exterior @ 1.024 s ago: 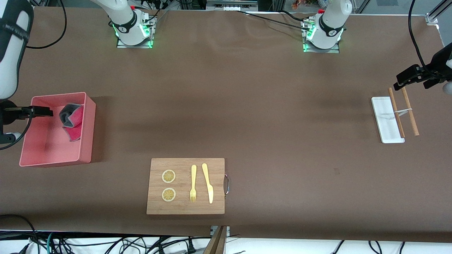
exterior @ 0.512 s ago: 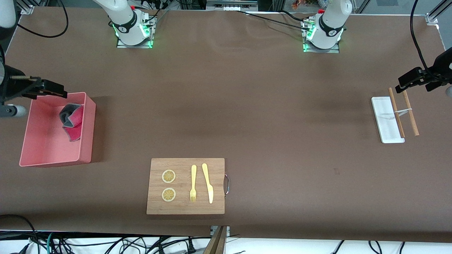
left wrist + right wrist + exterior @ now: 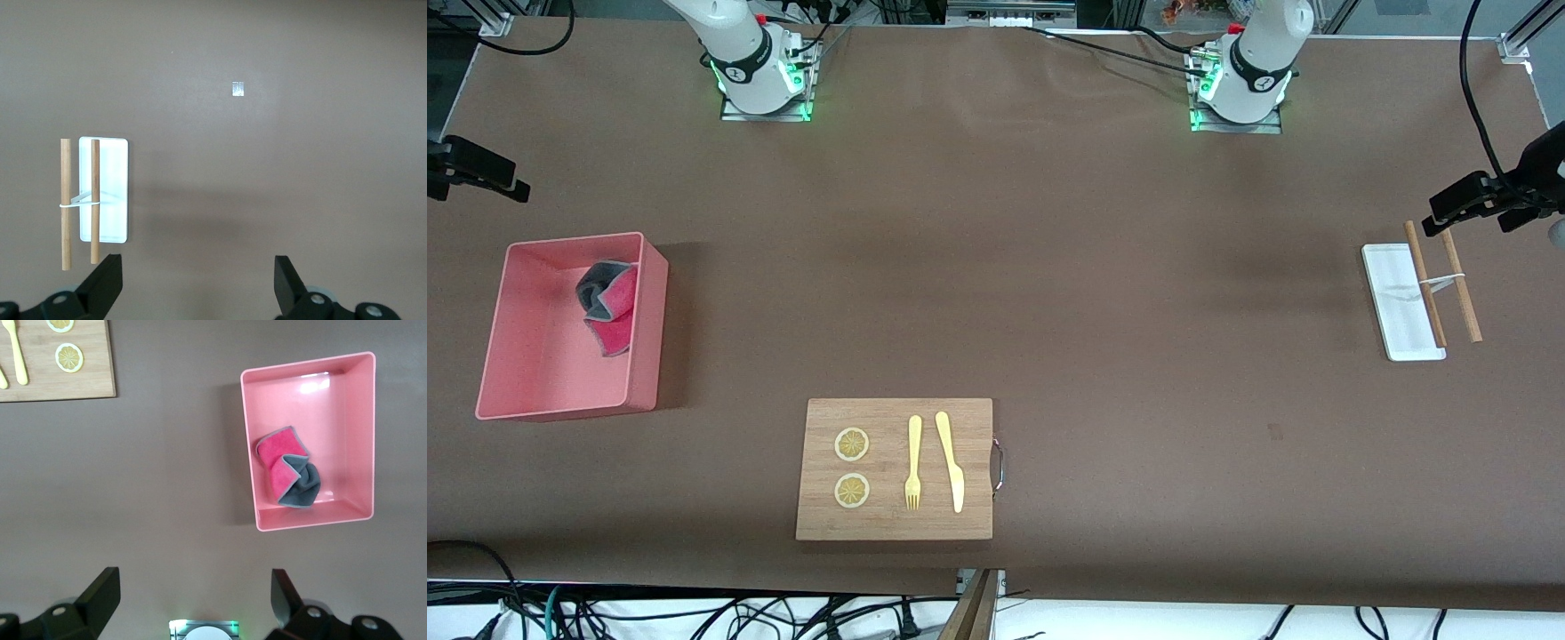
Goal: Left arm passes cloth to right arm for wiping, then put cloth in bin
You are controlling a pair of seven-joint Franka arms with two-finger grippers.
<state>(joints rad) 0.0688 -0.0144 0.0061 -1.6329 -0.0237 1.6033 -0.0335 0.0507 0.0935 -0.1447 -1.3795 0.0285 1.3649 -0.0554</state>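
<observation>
Already the cloth [image 3: 607, 307] lies crumpled inside the bin [image 3: 489, 354] in the front view, against the wall toward the middle of the table, so little seems left to go wrong. The right gripper [image 3: 476, 169] hangs high at the right arm's end of the table, over bare table past the bin's edge, and its fingers appear spread and empty. A second ago it was over the bin, high up beside the cloth; half a second ago it had risen higher, over the bin's rim; now it is clear of it. The cloth and bin have not shifted. The left gripper [image 3: 1463, 197] waits over the white tray [image 3: 1383, 302] and wooden sticks [image 3: 1458, 283], barely moved.

From the left wrist view, the fingers [image 3: 103, 283] stand wide apart, holding nothing; a careless descent could knock the sticks off the tray.

From the right wrist view, the fingers [image 3: 100, 593] are also apart and empty, and the cloth sits wholly within the bin's walls. The cutting board [image 3: 67, 360] lies well apart, so a retreat looks safe.
</observation>
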